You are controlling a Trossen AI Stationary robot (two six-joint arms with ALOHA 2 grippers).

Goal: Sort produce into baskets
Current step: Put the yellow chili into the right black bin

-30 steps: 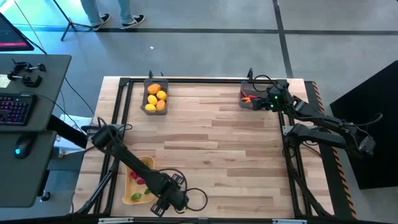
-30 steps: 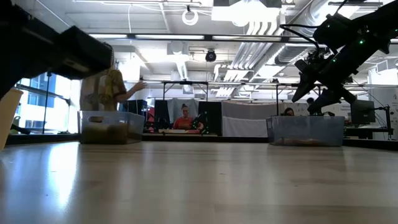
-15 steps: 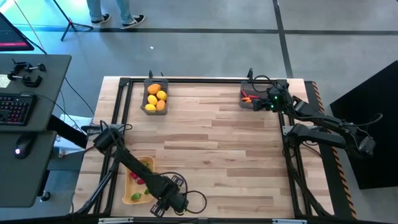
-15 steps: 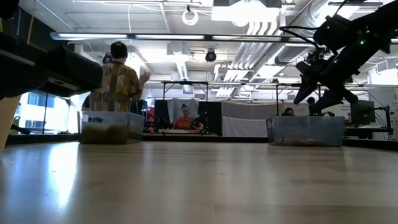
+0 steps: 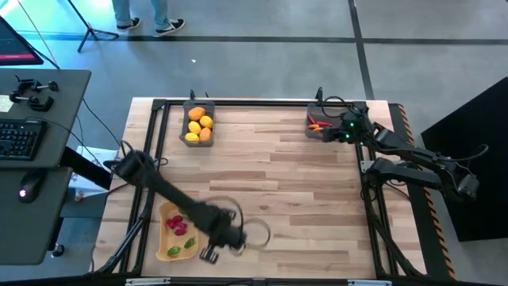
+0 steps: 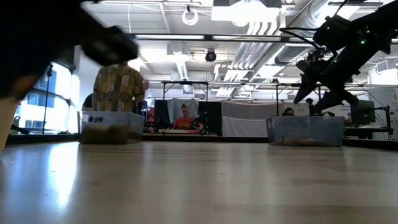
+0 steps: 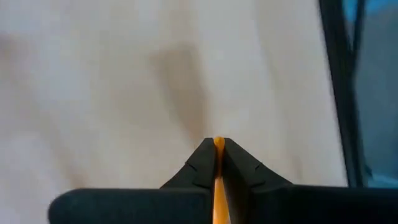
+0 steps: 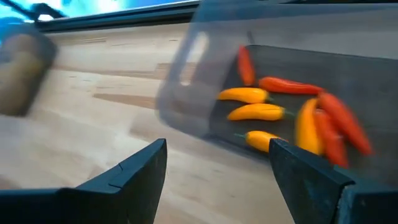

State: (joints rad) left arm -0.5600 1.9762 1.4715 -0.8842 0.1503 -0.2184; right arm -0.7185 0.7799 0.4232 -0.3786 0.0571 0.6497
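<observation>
The produce lies in three baskets. A dark bin [image 5: 198, 124] at the far left holds yellow and orange fruits. Another dark bin [image 5: 320, 125] at the far right holds red and orange chilli shapes [image 8: 273, 112]. A tan tray [image 5: 176, 231] at the near left holds magenta and green pieces. My left gripper [image 5: 210, 254] hangs just right of the tray by the near edge, over bare wood. It is shut [image 7: 217, 144], with something thin and orange seen between its fingers. My right gripper [image 8: 217, 165] stands open above the near side of the right bin, touching nothing.
Black frame rails [image 5: 262, 102] run round the tabletop. A loose cable loop [image 5: 255, 235] lies by my left gripper. The middle of the wooden table [image 5: 270, 183] is bare. A person [image 6: 118, 87] stands in the room beyond the left bin [image 6: 112, 127].
My left arm has swung toward the table's right and risen, uncovering more of the tan tray; it is blurred with motion. The person behind the table has shifted. My right arm has kept still.
</observation>
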